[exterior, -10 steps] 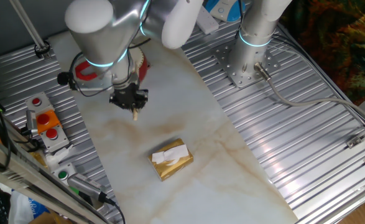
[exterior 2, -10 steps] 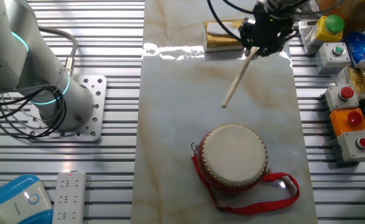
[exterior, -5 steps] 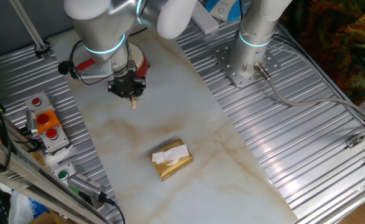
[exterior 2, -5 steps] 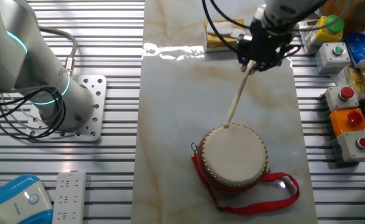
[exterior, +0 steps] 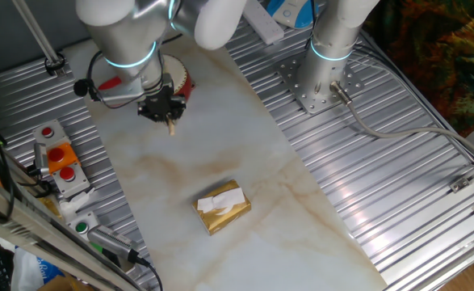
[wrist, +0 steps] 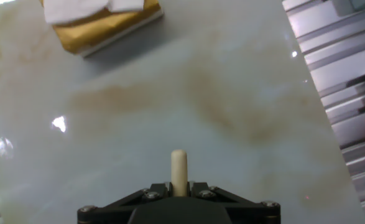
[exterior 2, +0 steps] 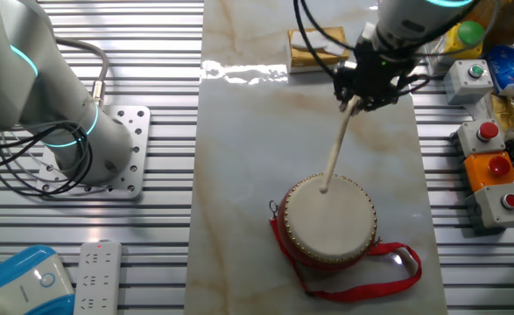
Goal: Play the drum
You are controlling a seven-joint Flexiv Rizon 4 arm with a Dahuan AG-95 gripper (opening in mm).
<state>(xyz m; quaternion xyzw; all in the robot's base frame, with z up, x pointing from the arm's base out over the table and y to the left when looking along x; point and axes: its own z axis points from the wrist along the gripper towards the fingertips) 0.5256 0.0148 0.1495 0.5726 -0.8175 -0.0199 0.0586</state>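
1. Landmark: the drum [exterior 2: 331,220], red body, cream head up, standing on the pale marble worktop [exterior 2: 239,131] at the near end in the other fixed view. Red strap [exterior 2: 388,267] loops out on the worktop in front of it and to one side.
2. A pale wooden drumstick [exterior 2: 335,144] slants down onto the drum. Its lower tip lies over the far part of the head, at or just above the skin; contact can't be confirmed from this angle.
3. Beyond the drum, the pincer [exterior 2: 355,98] is clamped on the stick's upper end. In the hand view the short butt of the stick pokes out between the closed jaws.
4. Farther back from the drum, a gold block [exterior 2: 322,48] lies near the far edge of the worktop, well apart from the drum and partly hidden by the pincer. Button boxes [exterior 2: 493,171] sit off the worktop's side.
5. In one fixed view the arm covers most of the drum; only part of the cream head and red side shows beside the pincer.
6. Judgement: a beat is in hand, stick at the bottom of a stroke. Next move calls for lifting the tip clear and dropping it back on the head, keeping away from the rim and strap.
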